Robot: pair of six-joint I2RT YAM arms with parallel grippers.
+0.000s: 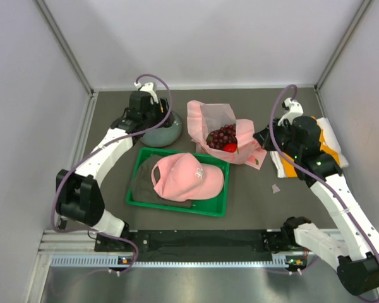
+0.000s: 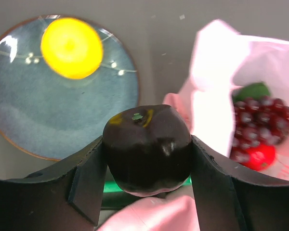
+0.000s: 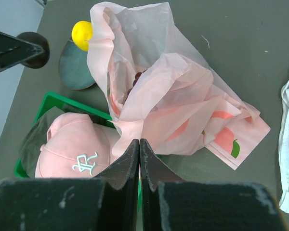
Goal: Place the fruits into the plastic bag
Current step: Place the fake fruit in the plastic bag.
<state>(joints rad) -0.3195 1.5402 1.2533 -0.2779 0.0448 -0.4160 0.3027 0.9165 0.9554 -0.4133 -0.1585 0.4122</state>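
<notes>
Left wrist cam: left pincer (image 2: pixel 148 179) is clamped on a glossy dark brown round fruit (image 2: pixel 147 144), I'd guess ready to swing it over to the thin pink plastic bag (image 2: pixel 214 91) just right of it, mouth gaping. Right pincer (image 3: pixel 139 144) has its fingers pressed together at the bag's edge, maybe pinning it, hard to tell.

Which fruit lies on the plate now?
The round yellow-orange citrus, alone on the blue-grey ceramic plate. The dark brown round fruit is gripped by the left end effector.

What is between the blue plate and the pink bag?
Just bare grey table, seen in the left wrist view between plate and bag. The dark fruit in the left fingers is nearer the camera.
</notes>
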